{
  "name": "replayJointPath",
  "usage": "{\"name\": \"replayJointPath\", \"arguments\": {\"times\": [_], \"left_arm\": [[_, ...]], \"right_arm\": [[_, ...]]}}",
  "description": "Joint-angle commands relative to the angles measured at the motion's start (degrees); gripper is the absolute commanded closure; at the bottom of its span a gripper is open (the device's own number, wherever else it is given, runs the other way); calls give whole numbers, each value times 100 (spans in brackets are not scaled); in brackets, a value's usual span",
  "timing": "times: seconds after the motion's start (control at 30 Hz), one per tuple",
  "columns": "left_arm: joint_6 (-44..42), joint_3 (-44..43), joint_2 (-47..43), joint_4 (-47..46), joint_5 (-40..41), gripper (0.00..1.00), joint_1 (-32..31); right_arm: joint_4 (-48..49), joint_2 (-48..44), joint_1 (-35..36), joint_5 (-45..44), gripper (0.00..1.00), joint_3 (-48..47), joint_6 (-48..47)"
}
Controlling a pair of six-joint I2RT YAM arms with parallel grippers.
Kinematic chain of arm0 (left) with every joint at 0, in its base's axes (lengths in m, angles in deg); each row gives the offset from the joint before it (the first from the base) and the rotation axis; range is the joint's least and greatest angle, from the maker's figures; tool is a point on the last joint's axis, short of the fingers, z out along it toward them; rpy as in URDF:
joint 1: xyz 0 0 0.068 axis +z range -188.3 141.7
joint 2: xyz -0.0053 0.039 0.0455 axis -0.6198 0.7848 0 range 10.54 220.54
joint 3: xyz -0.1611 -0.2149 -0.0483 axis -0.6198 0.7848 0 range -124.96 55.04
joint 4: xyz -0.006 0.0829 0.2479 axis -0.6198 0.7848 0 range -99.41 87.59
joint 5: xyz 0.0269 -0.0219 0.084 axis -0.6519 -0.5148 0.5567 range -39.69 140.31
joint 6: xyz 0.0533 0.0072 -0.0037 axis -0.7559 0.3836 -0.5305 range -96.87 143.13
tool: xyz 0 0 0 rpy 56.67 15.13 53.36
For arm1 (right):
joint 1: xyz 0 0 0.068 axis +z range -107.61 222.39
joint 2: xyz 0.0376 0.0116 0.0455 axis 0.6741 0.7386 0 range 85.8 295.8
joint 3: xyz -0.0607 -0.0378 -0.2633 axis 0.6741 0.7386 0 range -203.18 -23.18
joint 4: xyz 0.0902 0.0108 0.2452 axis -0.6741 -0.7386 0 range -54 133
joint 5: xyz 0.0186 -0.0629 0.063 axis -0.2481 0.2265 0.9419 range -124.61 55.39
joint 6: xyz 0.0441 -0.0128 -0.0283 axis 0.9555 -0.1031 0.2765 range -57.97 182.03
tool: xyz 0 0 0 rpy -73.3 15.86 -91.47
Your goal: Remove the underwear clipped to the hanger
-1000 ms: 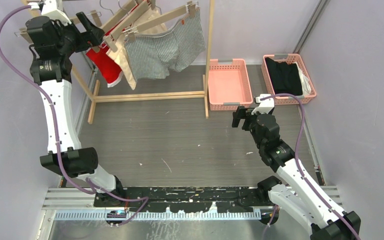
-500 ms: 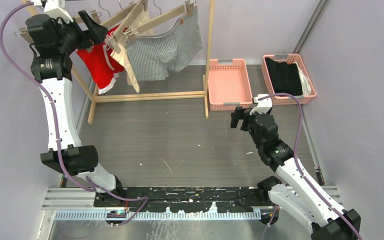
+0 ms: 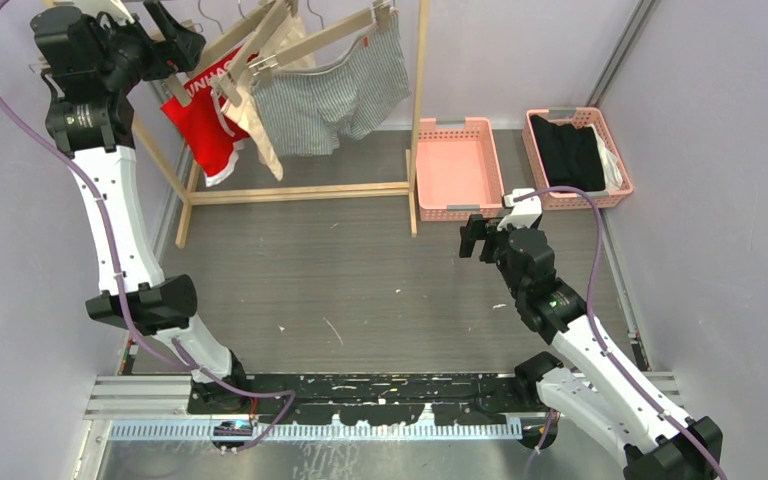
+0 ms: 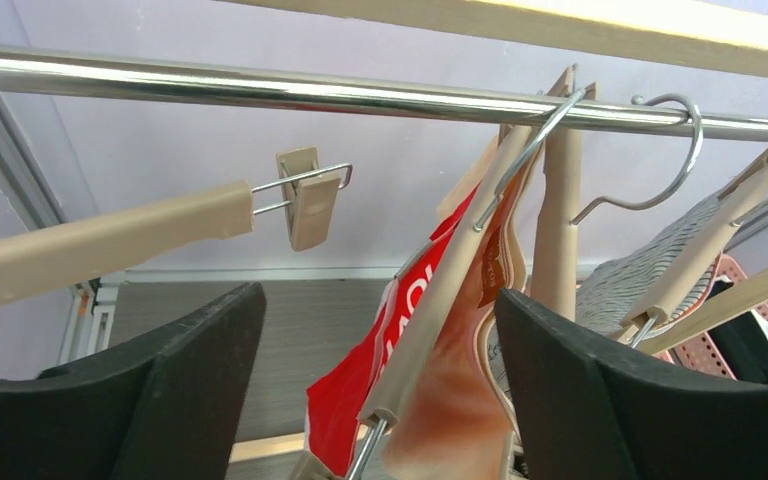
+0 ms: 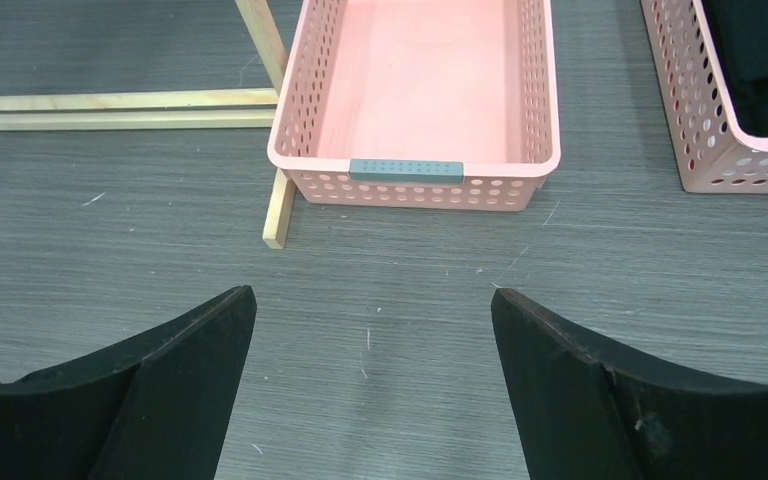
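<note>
Three pieces of underwear hang clipped to wooden hangers on the rack's metal rail (image 4: 260, 85): a red one with white trim (image 3: 200, 115), a beige one (image 3: 257, 128) and grey-and-white striped boxer briefs (image 3: 335, 95). My left gripper (image 3: 175, 42) is open, raised near the rail just left of the red piece. In the left wrist view the hanger bar (image 4: 440, 300), the red cloth (image 4: 340, 410) and the beige cloth (image 4: 460, 400) lie between its open jaws (image 4: 378, 300), untouched. My right gripper (image 3: 475, 238) is open and empty, low over the floor (image 5: 372, 296).
An empty hanger with a clip (image 4: 305, 195) hangs left of the red piece. A pink basket (image 3: 460, 208) stands right of the rack's foot (image 5: 280, 215). A second pink basket (image 3: 620, 175) holds black clothing. The rack's wooden post (image 3: 418, 110) stands beside the boxer briefs.
My left gripper has risen toward the rail. The red and beige pieces have swung on their hangers. The right arm has barely moved.
</note>
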Motion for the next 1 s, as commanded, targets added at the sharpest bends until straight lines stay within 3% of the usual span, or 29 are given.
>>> {"name": "replayJointPath", "arguments": {"times": [0.0,0.17,0.5,0.97], "left_arm": [[-264,-821,336,730,55,16,29],[-453,-1383,598,1336,40,32,29],[-826,-1337,484,1455,-90,36,-79],[-436,-241,-337,123,183,31,-146]], "right_arm": [[307,2,35,-24,6,-214,-104],[338,-8,52,31,6,-196,-117],[394,1,92,74,6,-176,-178],[363,78,173,248,6,-105,-209]]}}
